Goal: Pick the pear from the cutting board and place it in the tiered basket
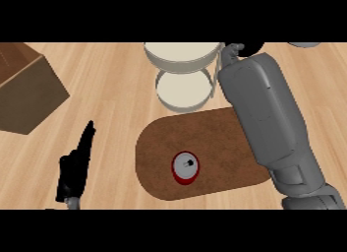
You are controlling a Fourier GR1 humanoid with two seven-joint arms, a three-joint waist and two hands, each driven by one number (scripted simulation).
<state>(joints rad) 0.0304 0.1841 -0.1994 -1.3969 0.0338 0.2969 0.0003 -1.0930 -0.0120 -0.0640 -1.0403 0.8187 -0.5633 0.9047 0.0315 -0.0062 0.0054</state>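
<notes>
The tiered basket [182, 91] stands at the back centre, two round white trays one above the other. My right forearm [267, 108] stretches up past the brown cutting board [205, 133], and its hand [251, 47] shows only as a dark tip beside the upper tray's right rim. No pear is visible on the board or in the trays. My left hand [75, 165] rests edge-on at the lower left, fingers straight and pointing up, left of the board and holding nothing.
A small round grey object with a red rim [185, 167] lies on the cutting board's near half. A brown box [23, 93] sits at the far left on the wooden counter [110, 64].
</notes>
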